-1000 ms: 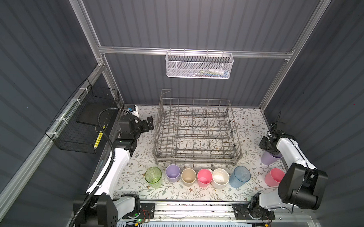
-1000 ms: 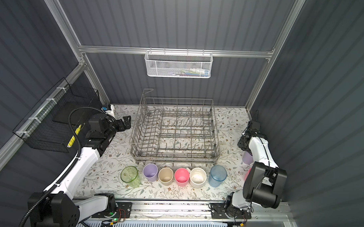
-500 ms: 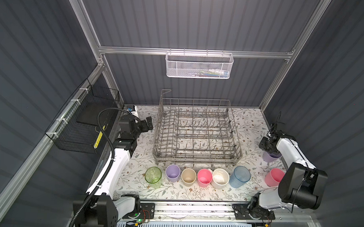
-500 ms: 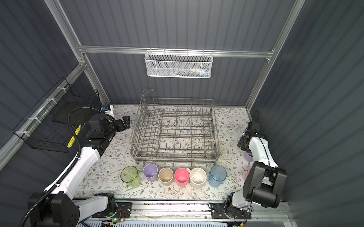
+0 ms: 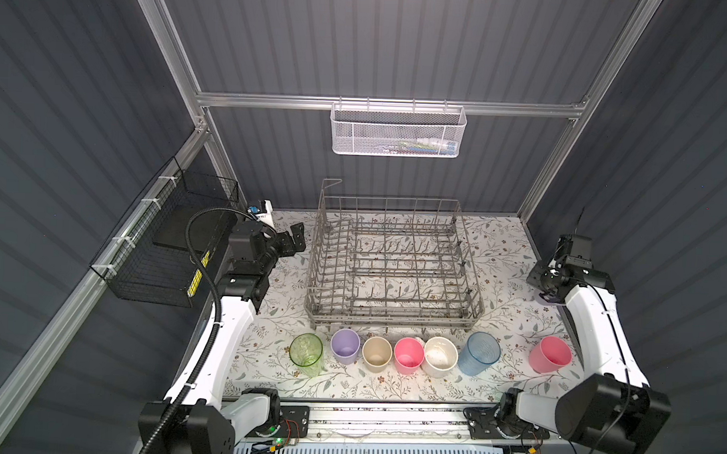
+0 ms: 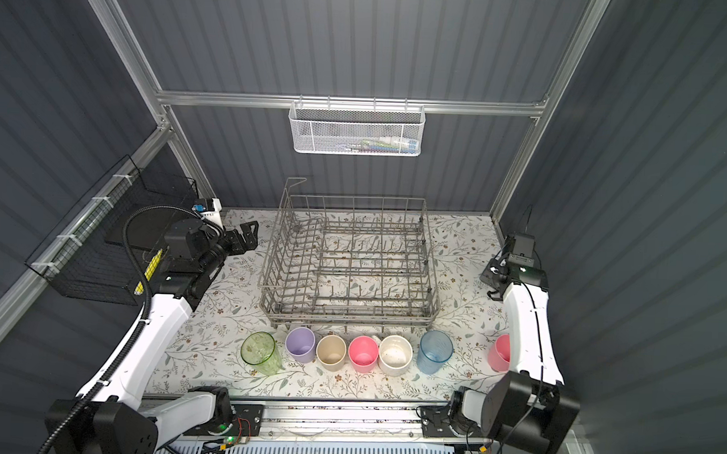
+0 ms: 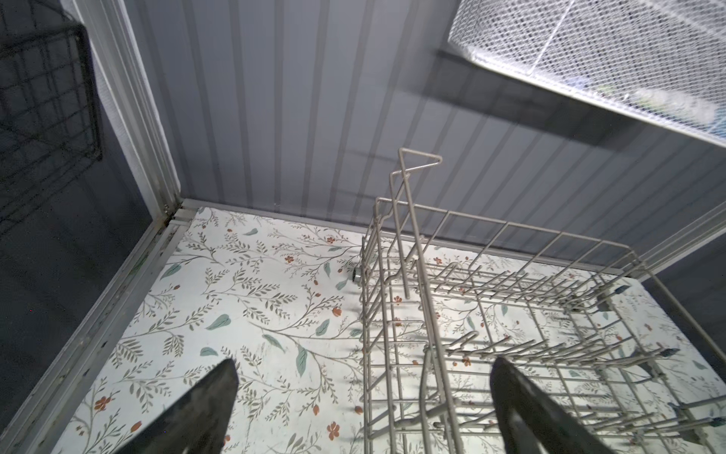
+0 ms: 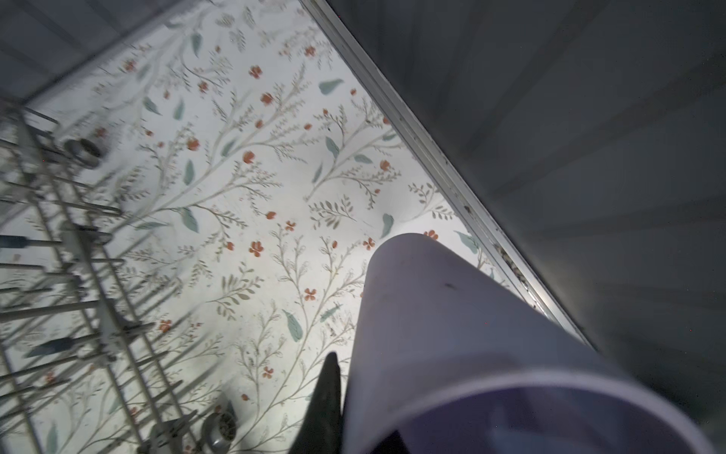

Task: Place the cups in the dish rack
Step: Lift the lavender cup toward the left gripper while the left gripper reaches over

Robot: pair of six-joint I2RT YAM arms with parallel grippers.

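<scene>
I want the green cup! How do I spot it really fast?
Find the big grey wire dish rack in the middle of the flowery table. Six cups stand in a row just in front of it, and in both top views the green cup is at the row's left end, next to a lilac cup. It is the only see-through green one.

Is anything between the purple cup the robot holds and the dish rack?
No object: only bare floral tabletop lies between the lilac cup in the right gripper and the dish rack. Its right wire side faces the cup.
</scene>
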